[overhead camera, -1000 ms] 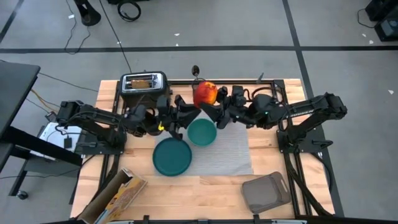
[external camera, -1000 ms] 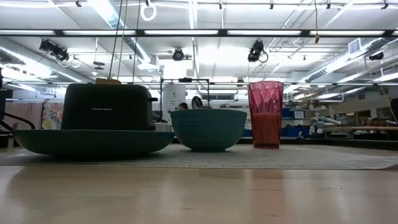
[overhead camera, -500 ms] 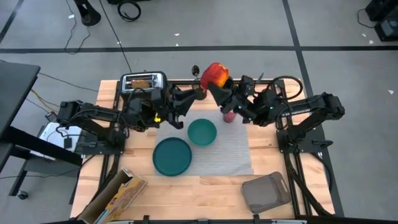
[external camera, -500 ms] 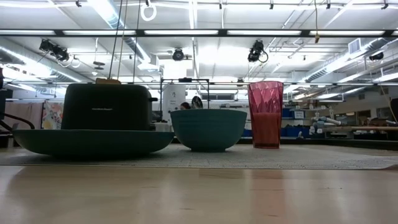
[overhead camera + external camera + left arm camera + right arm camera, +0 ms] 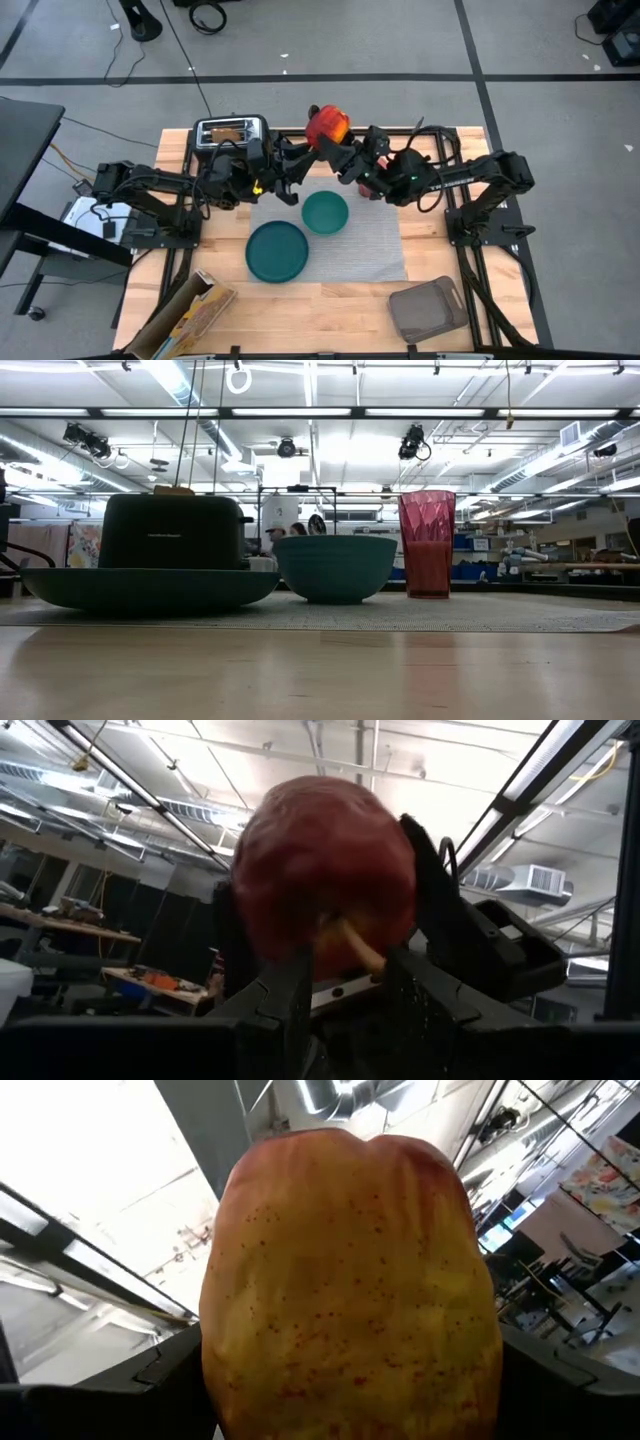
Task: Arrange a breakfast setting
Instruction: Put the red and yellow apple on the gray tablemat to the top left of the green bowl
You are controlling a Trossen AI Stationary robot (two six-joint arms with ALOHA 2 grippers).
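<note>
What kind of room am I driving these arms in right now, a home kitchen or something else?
Not a kitchen: most likely a robotics lab or workshop. The wooden table stands on a grey taped floor with loose cables, and the low view shows rows of ceiling strip lights, hanging cameras and cluttered benches behind.

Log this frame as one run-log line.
right gripper: shut on apple, raised over table's far edge | left gripper: beside apple, grip unclear | plate, bowl: on placemat

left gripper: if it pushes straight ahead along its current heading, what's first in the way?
The apple. The left gripper points right at it, with the right gripper closed around it. Depth is unclear, but nothing shows between them.
</note>
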